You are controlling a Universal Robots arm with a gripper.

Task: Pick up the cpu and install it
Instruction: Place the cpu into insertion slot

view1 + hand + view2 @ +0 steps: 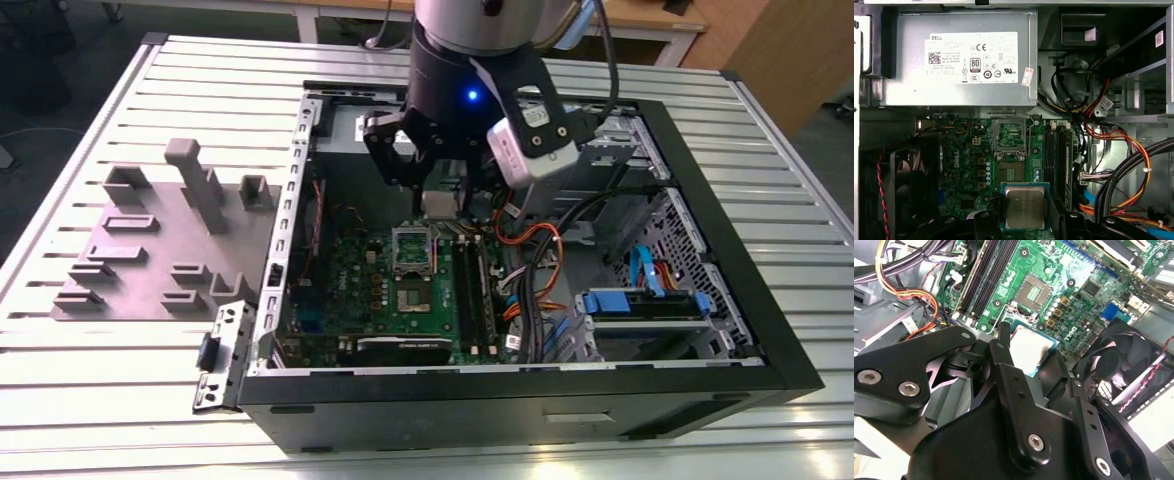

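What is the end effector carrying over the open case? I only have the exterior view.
Observer: In the first wrist view the end effector grips the cpu by its edges, silver top toward the camera.
Operator: Is the socket free?
Observer: Yes. In the second wrist view the socket lies open, with no chip in it.
Operator: Is the cpu seated yet?
Observer: No. In the second wrist view the whole socket shows uncovered, apart from the cpu.
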